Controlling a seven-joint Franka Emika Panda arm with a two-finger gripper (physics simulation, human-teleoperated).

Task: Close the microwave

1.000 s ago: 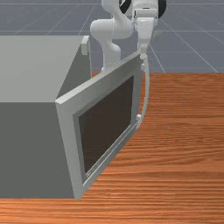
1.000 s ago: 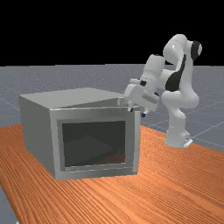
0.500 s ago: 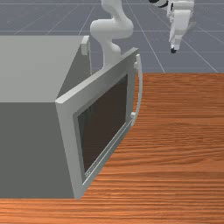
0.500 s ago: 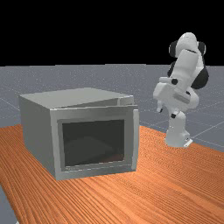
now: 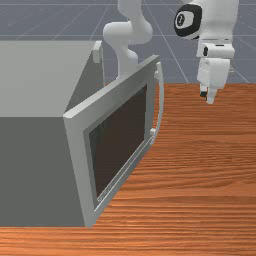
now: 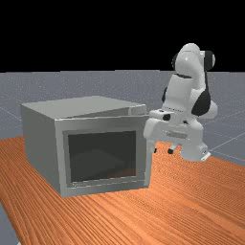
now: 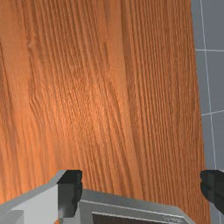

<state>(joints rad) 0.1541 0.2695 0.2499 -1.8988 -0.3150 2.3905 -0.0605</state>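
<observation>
The microwave (image 5: 35, 80) has its door (image 5: 74, 145) partly open: a wedge-shaped gap separates the free edge from the body in the front view. A curved handle (image 5: 161, 105) runs down that free edge. My gripper (image 6: 162, 150) hangs beside the handle side of the door in the far view, its fingers pointing down. In the front view it is to the right of the handle, apart from it. Widely spaced fingers show the gripper (image 7: 142, 191) open in the wrist view, with part of the door frame (image 7: 131, 202) low between and below them.
The wooden table (image 5: 210, 190) extends to the front view's right of the door, under my hand. Its edge (image 7: 199, 96) shows in the wrist view. The arm's base (image 6: 193, 149) stands behind the hand in the far view.
From the handle's top, my gripper moved off to the front view's right, then came lower and nearer that camera. The door swung slightly toward the body at first and has since stayed still.
</observation>
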